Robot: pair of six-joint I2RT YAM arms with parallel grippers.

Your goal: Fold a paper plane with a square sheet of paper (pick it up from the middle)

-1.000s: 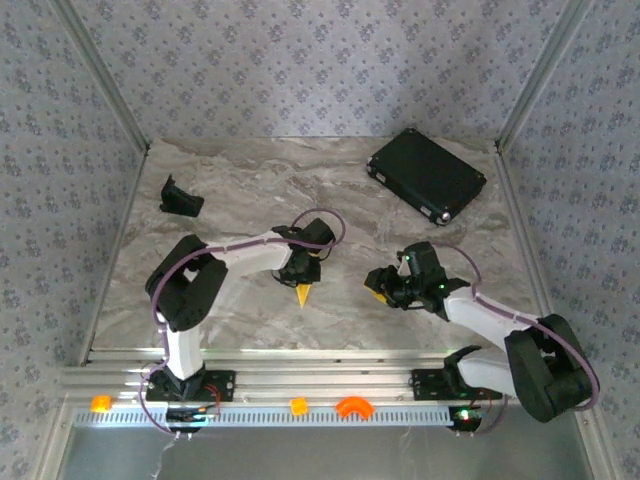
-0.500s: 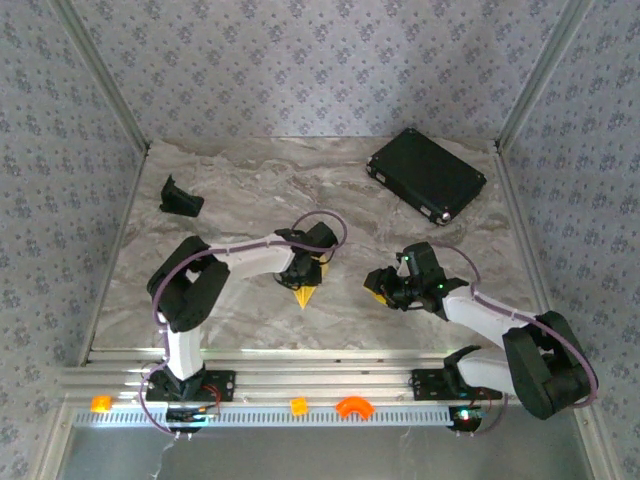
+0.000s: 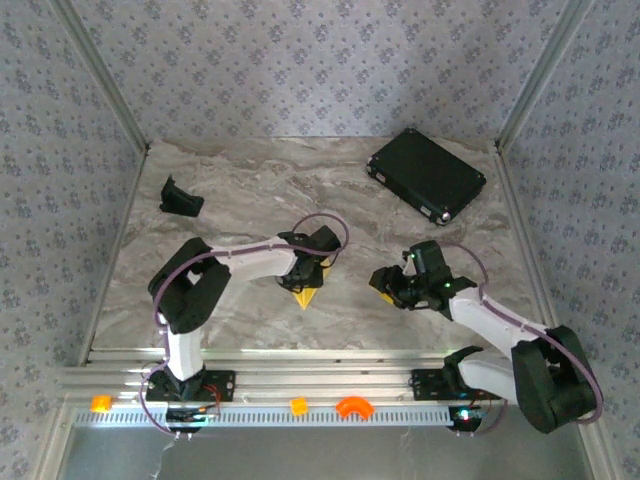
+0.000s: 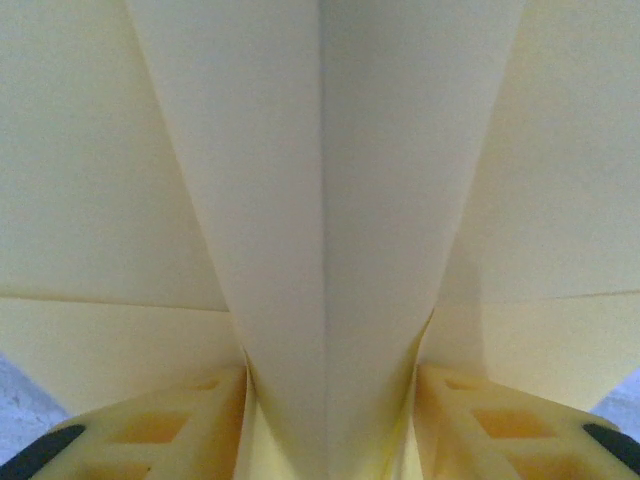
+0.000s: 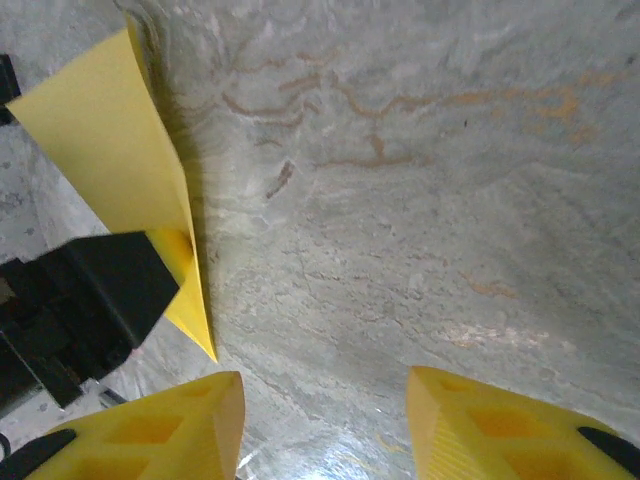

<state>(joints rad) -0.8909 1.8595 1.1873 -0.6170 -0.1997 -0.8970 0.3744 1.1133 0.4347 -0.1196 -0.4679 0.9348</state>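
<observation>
The paper plane [image 3: 304,294] is a pale-yellow dart whose sharp tip points toward the near edge of the table. My left gripper [image 3: 311,270] is opening around it. In the left wrist view the plane [image 4: 320,200] spreads wide with a centre crease, and its folded keel sits loose between the two yellow fingers [image 4: 165,425]. My right gripper [image 3: 386,284] hovers open to the right of the plane, apart from it. In the right wrist view the plane [image 5: 110,150] stands at the left. The open right gripper [image 5: 325,430] has bare marble between its fingers.
A black rectangular case [image 3: 427,175] lies at the back right. A small black holder [image 3: 180,198] sits at the back left. Small orange pieces [image 3: 352,407] rest on the front rail. Patterned walls close in three sides of the marble table [image 3: 250,180].
The left gripper and the plane have barely moved. The right gripper has drawn back a little to the right.
</observation>
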